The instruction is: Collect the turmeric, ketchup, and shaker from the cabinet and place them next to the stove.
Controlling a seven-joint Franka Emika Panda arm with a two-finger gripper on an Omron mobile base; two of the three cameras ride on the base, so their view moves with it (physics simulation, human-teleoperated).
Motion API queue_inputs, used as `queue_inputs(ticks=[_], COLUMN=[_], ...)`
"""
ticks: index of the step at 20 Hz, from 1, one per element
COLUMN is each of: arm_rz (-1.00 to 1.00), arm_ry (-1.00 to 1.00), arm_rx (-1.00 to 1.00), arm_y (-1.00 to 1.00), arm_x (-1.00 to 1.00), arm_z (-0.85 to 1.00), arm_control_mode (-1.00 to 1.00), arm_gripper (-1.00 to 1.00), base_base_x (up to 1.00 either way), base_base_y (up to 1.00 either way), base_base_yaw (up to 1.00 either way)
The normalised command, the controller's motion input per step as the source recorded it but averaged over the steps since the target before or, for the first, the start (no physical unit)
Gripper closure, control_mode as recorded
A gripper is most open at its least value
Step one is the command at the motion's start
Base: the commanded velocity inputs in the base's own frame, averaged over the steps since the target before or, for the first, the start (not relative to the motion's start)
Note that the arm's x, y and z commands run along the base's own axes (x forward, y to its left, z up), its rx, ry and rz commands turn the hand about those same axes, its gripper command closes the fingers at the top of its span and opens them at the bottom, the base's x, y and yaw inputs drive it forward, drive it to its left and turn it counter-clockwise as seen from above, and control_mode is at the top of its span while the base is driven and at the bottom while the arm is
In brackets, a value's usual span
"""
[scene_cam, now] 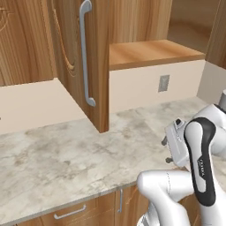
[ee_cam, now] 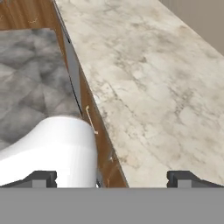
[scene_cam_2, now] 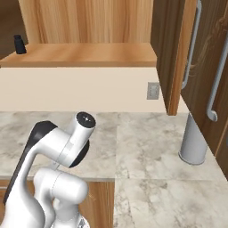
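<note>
1. No readable text, label, brand, number or sign anywhere.
2. Faint vertical marking on the arm's dark link (scene_cam: 201,170), too small and blurred to read.

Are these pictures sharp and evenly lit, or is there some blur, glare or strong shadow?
Left base view: sharp and evenly lit, only a faint shadow under the open cabinet door. Right base view: soft light, a small dark jar on the shelf too small to read. Hand view: the counter looks clear, without glare, with the open gripper at the bottom.
</note>
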Motion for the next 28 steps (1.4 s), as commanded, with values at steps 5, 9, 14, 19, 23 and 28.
queue_inputs(ticks=[5, 9, 14, 19, 23, 28], arm_rz=[0.13, 0.07, 0.01, -0.05, -0.16, -0.20], arm_ry=[-0.09, -0.04, 0.00, -0.01, -0.07, -0.08], arm_rx=[0.04, 0.04, 0.07, 0.11, 0.17, 0.19], arm_y=[0.45, 0.44, 0.34, 0.32, 0.20, 0.16], arm_x=[0.69, 0.58, 0.32, 0.16, 0.01, 0.00], arm_z=[0.41, 0.74, 0.89, 0.89, 0.89, 0.94], arm_control_mode=[-1.00, -1.00, -1.00, -1.00, -1.00, -1.00], arm_gripper=[-1.00, -1.00, -1.00, -1.00, -1.00, -1.00], base_base_x=[0.00, 0.00, 0.00, 0.00, 0.00, 0.00], base_base_y=[0.00, 0.00, 0.00, 0.00, 0.00, 0.00], base_base_yaw=[0.00, 0.00, 0.00, 0.00, 0.00, 0.00])
